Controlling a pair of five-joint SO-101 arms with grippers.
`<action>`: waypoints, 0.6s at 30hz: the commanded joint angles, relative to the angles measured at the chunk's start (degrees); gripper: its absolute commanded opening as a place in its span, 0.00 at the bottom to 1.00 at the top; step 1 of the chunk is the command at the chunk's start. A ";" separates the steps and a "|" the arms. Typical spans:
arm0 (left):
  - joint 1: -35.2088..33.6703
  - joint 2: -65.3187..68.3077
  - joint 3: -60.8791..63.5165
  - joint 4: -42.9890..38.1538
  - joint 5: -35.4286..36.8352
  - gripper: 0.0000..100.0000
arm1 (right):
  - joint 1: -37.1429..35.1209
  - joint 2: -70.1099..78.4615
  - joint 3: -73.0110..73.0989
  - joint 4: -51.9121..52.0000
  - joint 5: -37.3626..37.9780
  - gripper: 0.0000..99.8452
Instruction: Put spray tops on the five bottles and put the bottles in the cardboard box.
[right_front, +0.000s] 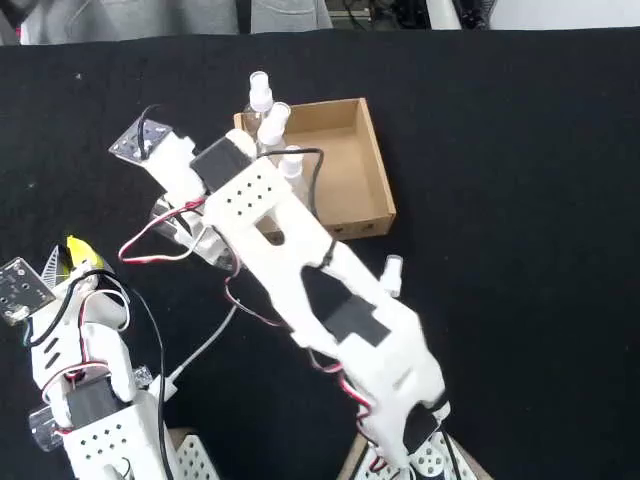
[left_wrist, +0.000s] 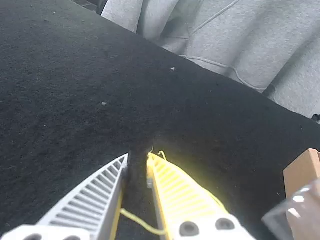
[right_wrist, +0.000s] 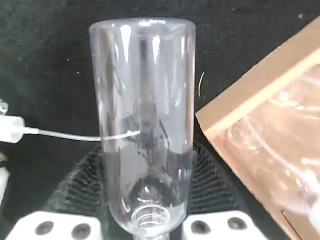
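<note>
High view: the right arm (right_front: 300, 260) is seen stretched across the black table (right_front: 520, 200) to the left side of the cardboard box (right_front: 375, 160), while the left arm (right_front: 80, 380) is held back near its base.
Three bottles with white spray tops (right_front: 273, 120) are shown standing in the box along its left wall, and a loose spray top (right_front: 392, 270) lies on the table beside the right arm. In the right wrist view, the right gripper (right_wrist: 147, 165) is seen clamped on a clear, topless bottle (right_wrist: 142, 90), neck toward the camera, just beside the box edge; another spray top with its tube (right_wrist: 10, 128) lies on the table behind the bottle. In the left wrist view, the left gripper (left_wrist: 137, 159) is shown over bare table, fingers drawn almost together with only a thin yellow string between them.
</note>
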 joint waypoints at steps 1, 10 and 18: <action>-0.48 -0.70 1.27 -1.49 -0.53 0.05 | 1.05 -9.01 3.30 1.67 0.35 0.02; -0.22 -0.62 1.27 -1.49 -0.53 0.05 | 0.70 -21.14 15.60 1.58 0.35 0.02; -0.13 -0.53 1.27 -1.49 -0.53 0.05 | 0.97 -29.41 25.71 1.58 0.35 0.02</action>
